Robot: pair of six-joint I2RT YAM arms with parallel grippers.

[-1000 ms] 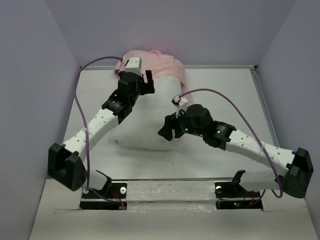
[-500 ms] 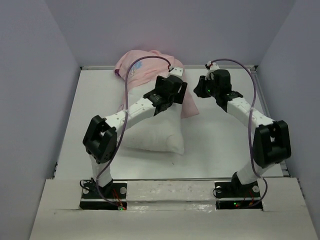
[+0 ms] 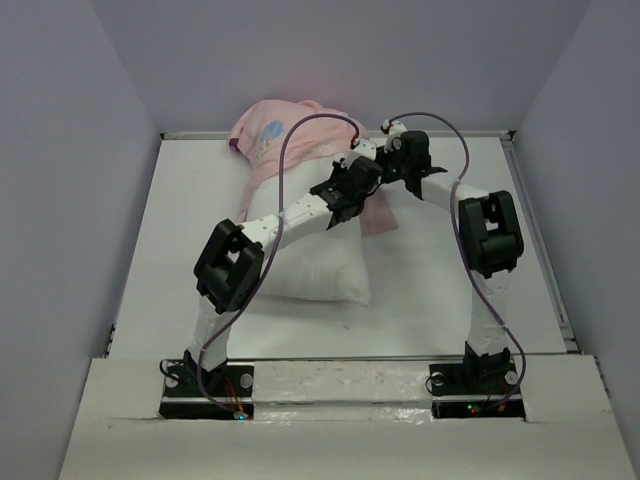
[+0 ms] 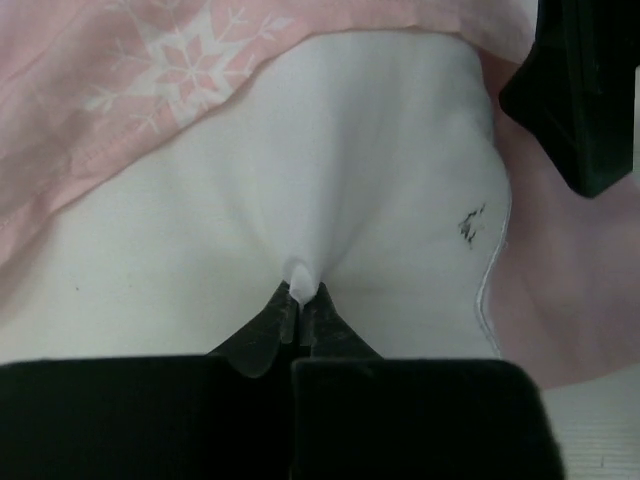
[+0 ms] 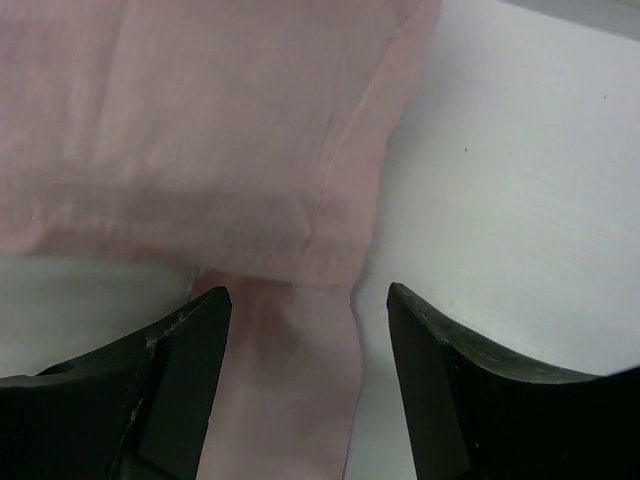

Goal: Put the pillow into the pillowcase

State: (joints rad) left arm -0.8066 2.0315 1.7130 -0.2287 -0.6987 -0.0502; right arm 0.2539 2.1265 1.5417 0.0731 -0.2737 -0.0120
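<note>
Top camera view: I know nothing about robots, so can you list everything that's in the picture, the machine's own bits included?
pillow: one, plain white, on the table's middle, far end tucked into the case
pillowcase: one, pale pink with a faint print and snowflakes, bunched over the pillow's far end by the back wall
table: one, white, filling the floor of the booth
walls: three, pale grey-lilac, behind and on both sides
cables: two, purple, one looping along each arm
arms: two, white and black, reaching from the near edge to the pillow's far end
left gripper: one, black, pinching a fold of the pillow
right gripper: one, black, open astride a strip of pillowcase
</note>
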